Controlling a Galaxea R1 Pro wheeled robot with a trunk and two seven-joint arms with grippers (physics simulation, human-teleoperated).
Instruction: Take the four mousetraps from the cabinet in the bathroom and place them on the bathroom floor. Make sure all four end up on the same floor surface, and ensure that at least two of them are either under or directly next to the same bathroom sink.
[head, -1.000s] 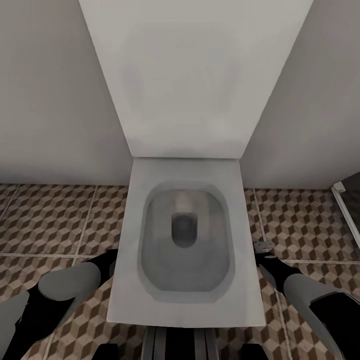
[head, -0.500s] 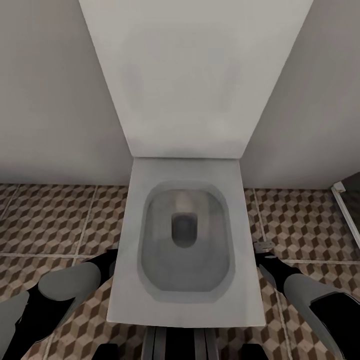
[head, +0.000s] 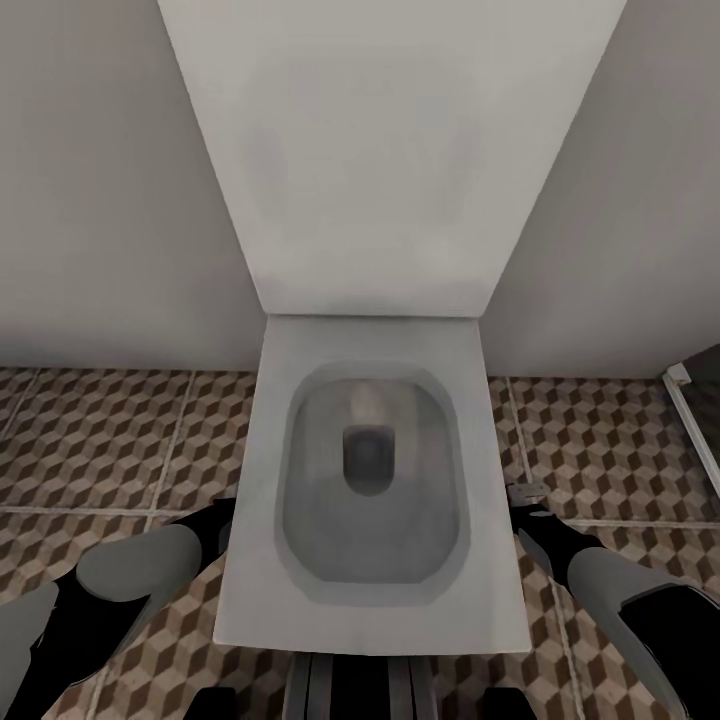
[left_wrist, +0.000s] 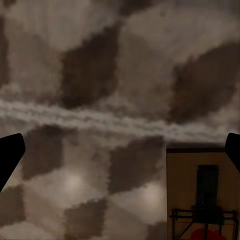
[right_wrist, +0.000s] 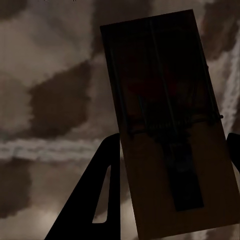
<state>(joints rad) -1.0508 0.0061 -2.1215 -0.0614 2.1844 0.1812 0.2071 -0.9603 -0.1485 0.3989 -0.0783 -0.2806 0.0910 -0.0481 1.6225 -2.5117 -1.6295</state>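
Cube-patterned bathroom floor (left_wrist: 75, 45) surrounds toilet (head: 370, 480); right hand (right_wrist: 170, 180) grips mousetrap (right_wrist: 170, 115).

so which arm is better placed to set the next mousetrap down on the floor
Right, probably. In the right wrist view a mousetrap sits between the right pincer fingers, apparently held above the cube-pattern floor. The left pincer is open; a trap already lies flat on the tiles below it.
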